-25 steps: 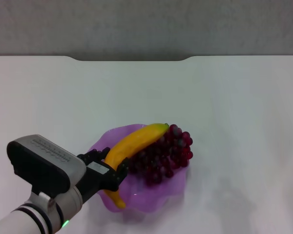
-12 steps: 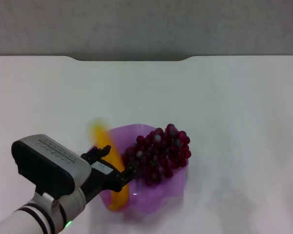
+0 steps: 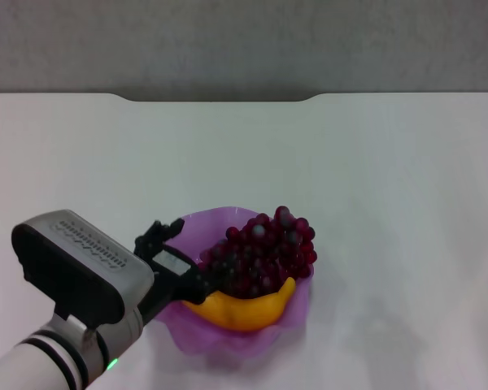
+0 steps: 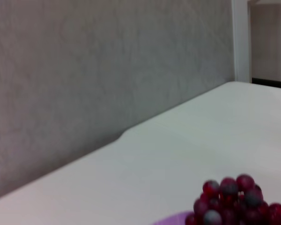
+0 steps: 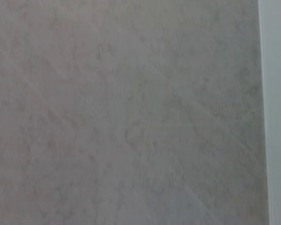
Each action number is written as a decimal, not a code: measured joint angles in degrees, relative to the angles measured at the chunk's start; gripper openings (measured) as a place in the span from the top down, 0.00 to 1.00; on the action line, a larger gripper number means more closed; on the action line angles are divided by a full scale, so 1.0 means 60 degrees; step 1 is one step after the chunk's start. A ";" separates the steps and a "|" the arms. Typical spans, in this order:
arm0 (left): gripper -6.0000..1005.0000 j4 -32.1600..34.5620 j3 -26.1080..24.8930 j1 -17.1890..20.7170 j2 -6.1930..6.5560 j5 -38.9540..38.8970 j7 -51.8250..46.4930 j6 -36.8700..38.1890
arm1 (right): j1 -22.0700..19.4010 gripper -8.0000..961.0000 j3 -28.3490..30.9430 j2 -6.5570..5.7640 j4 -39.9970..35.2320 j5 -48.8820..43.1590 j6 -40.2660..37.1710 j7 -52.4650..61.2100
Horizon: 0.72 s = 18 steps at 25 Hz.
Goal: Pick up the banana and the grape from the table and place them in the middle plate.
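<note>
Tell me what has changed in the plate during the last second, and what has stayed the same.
The banana swung from lying diagonally over the grape, through the left rim, to the near side of the middle plate, now lying crosswise, beside the bunch. The left gripper shifted slightly at the plate's left rim, and the banana looks released. Plate and grape stayed roughly in place.

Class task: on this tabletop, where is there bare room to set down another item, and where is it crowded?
Free: the white table right of the middle plate, and the wide stretch between the plate and the notched far edge. Crowded: the plate, filled by the grape and the banana, and its left rim, where the left tool sits.
</note>
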 joint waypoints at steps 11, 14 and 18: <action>0.17 -0.0249 -0.0824 -0.0048 -0.0020 -0.0113 0.0959 0.1719 | 0.0110 0.99 -0.0011 -0.0001 0.0015 0.0000 0.0048 0.0013; 0.27 -0.0053 -0.0963 0.0051 -0.0020 -0.0297 0.0901 0.2768 | 0.0115 0.99 -0.0013 0.0000 0.0015 0.0000 0.0049 0.0013; 0.41 0.1048 -0.0960 0.0103 -0.0042 -0.0341 0.0873 0.5601 | 0.0116 0.99 -0.0014 0.0000 0.0014 0.0000 0.0049 0.0013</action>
